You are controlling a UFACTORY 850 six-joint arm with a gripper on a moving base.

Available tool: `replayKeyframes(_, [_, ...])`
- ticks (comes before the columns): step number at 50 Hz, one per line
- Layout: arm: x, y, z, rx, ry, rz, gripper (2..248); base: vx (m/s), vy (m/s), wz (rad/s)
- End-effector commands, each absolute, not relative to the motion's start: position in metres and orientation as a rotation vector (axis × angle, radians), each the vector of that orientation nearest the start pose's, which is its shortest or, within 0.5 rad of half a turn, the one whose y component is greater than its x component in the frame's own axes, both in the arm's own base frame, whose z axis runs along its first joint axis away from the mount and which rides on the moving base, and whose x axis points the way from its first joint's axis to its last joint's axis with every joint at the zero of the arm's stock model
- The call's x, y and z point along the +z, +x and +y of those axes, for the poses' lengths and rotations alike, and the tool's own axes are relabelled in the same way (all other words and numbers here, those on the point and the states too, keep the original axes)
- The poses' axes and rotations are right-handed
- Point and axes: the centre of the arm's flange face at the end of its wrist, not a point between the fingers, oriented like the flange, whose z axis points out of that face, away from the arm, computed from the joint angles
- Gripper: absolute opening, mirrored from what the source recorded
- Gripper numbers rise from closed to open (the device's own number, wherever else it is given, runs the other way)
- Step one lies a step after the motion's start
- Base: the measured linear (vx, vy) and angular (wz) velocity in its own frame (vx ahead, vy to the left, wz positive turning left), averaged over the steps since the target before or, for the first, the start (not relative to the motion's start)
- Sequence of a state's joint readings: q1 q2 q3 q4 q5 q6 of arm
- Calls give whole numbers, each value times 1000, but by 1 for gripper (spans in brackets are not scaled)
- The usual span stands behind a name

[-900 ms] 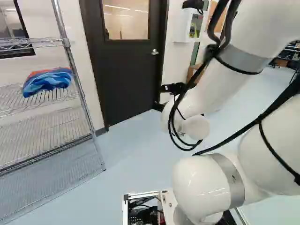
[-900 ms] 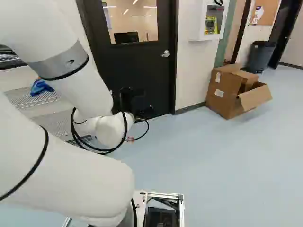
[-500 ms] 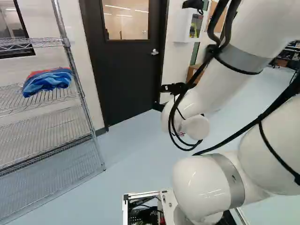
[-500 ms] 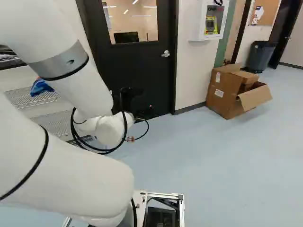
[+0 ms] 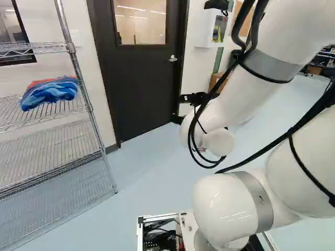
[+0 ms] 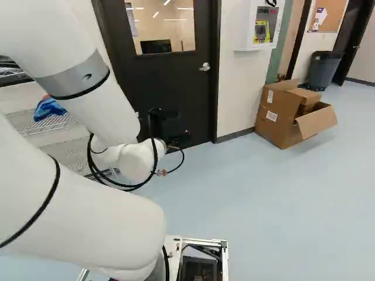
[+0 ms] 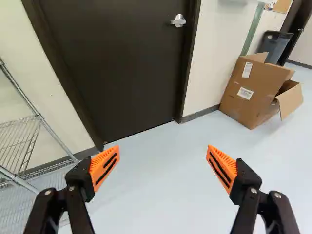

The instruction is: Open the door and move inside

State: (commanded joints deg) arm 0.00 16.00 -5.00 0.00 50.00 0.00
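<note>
The dark door stands shut ahead, with a window (image 5: 140,22) in its upper part. Its silver lever handle (image 5: 172,58) is on the side away from the wire shelf; the wrist view also shows the handle (image 7: 178,21), well ahead of the fingers. My black gripper (image 6: 170,127) shows partly in the right base view, in front of the door's lower part, its fingertips not clear there. In the wrist view my gripper (image 7: 163,158) is open, orange pads wide apart, nothing between them. It does not touch the door (image 7: 117,63).
A wire shelf (image 5: 78,65) with a blue and red bundle (image 5: 49,93) stands left of the door. Right of it are a white wall cabinet (image 6: 258,26), an opened cardboard box (image 6: 281,114) near the wall, and a grey bin (image 6: 322,69) farther off.
The base has moved slightly: in the left base view the near shelf and its bundle have shifted a little leftward, the door barely. The arm holds its pose against its lowest joint.
</note>
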Motion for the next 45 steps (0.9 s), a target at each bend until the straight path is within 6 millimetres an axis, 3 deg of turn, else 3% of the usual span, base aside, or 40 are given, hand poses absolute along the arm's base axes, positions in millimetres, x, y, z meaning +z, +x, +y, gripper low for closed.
replayKeyframes(45, [366,270,0,-1824,-2558,0,247,178,-45,-8])
